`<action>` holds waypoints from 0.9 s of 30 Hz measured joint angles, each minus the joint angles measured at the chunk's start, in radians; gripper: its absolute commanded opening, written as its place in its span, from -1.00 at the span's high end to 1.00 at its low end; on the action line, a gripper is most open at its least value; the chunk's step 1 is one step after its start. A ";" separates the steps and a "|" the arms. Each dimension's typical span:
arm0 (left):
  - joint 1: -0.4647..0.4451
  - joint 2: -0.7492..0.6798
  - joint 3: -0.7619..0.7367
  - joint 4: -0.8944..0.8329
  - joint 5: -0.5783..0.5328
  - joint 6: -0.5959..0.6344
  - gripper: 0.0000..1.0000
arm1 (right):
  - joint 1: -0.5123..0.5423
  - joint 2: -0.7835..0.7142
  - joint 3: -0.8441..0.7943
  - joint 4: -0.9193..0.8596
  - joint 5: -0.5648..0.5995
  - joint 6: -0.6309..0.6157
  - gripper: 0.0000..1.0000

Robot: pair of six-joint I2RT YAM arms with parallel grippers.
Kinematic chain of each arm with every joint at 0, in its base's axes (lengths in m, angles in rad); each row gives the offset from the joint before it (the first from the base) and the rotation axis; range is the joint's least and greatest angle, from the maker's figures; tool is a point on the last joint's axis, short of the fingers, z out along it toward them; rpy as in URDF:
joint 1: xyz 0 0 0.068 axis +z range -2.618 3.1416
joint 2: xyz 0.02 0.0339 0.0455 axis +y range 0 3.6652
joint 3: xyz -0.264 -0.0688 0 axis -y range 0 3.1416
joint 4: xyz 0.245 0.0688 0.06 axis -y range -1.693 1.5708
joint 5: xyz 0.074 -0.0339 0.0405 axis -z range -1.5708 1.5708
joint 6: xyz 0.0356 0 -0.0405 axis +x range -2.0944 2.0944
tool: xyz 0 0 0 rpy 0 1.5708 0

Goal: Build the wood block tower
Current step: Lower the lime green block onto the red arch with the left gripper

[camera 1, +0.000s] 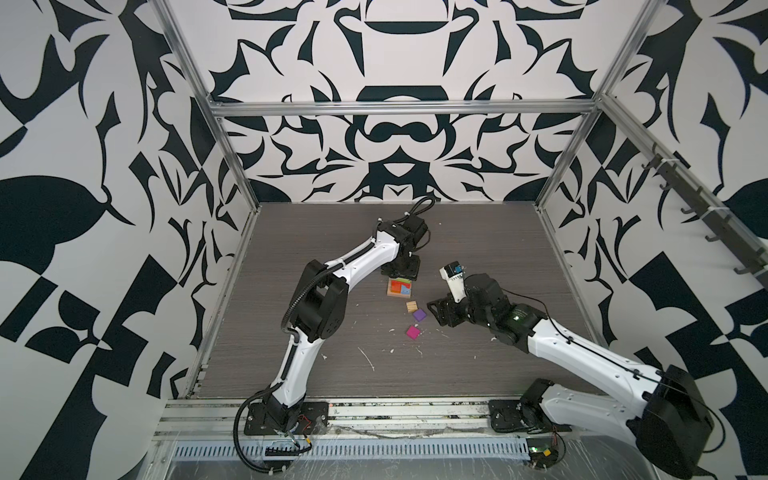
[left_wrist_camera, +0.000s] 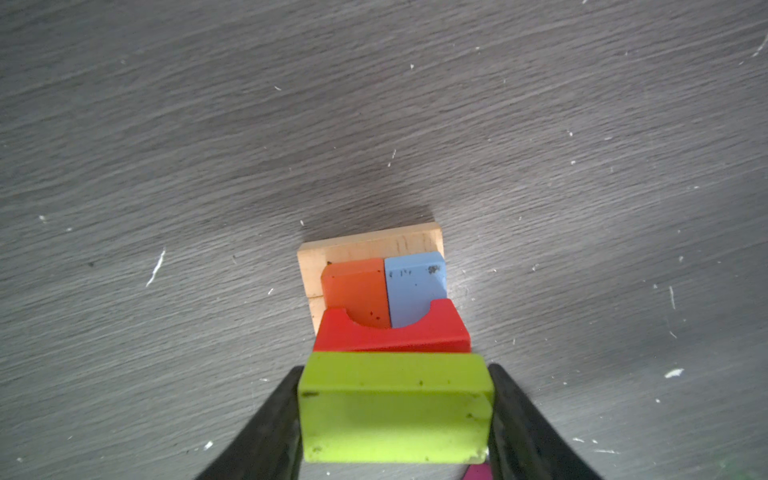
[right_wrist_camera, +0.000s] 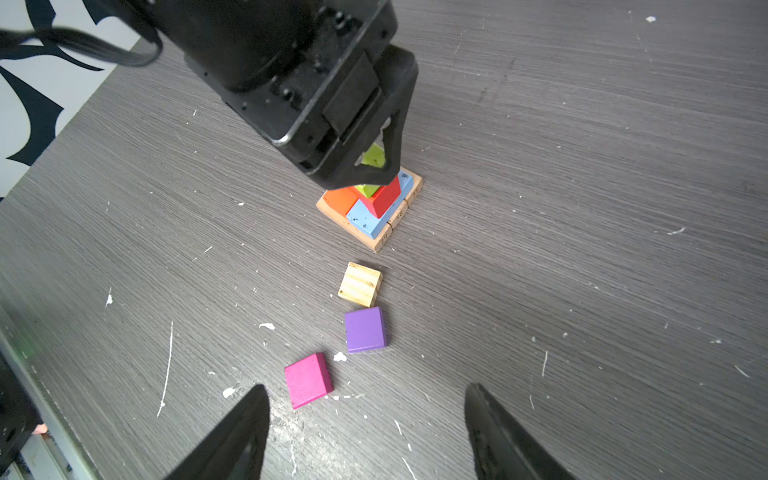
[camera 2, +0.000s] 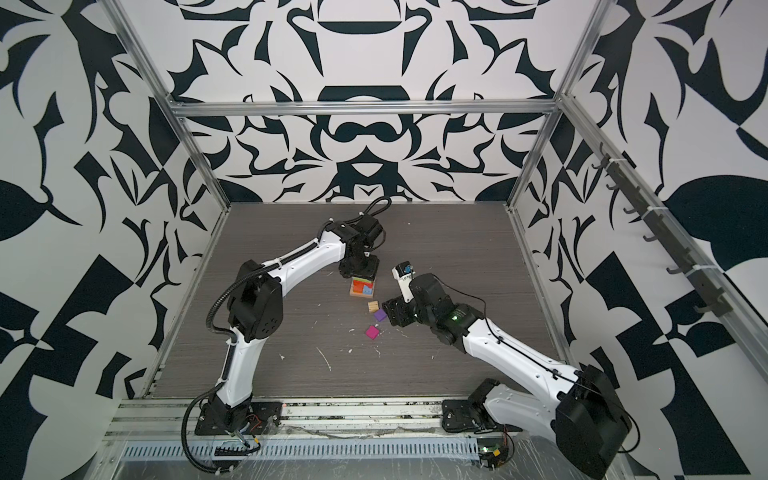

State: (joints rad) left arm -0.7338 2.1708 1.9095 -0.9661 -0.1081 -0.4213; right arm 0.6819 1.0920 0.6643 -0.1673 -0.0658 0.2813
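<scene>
In the right wrist view the left end effector (right_wrist_camera: pixel 370 183) hides most of the lime-green block (right_wrist_camera: pixel 372 157) — only small bits show. The left wrist view's edge cuts off a pinkish block (left_wrist_camera: pixel 478 473) — just a corner.

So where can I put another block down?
Bare table runs along the back wall, past the tower, and between the magenta cube and front rail. It's crowded between tower and right gripper, where the tan cube and purple cube lie.
</scene>
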 measured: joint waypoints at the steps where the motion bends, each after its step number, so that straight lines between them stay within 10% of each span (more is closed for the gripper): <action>1: 0.000 0.000 0.001 0.000 0.000 0.000 -0.14 | 0.000 0.000 0.000 0.000 0.000 0.000 -0.54; 27: -0.008 0.006 0.002 0.000 -0.007 0.000 -0.30 | 0.000 0.000 0.000 0.000 0.000 0.000 -0.54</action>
State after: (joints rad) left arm -0.7422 2.1773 1.9114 -0.9665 -0.1154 -0.4217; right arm 0.6819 1.0920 0.6643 -0.1669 -0.0658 0.2813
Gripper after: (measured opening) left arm 0.644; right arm 0.772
